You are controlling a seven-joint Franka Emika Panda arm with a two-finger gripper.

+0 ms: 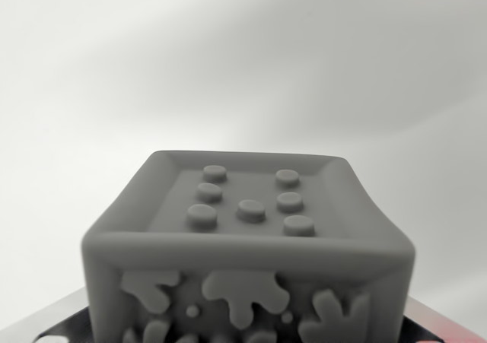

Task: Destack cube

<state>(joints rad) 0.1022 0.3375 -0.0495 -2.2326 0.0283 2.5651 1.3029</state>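
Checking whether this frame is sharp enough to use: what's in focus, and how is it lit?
Wrist view: the grey cube has sharp top studs, while its near edge and front face blur; soft, even light, no glare; the pale background is featureless.

A grey cube point(247, 244) fills the lower middle of the wrist view and is the only obstacle. Its raised rim encloses a recessed top face with seven round studs point(251, 200). Above and behind it the pale surface point(243, 61) lies bare, and room stays free at the wrist view's left and right. The claw's tips cannot be made out.
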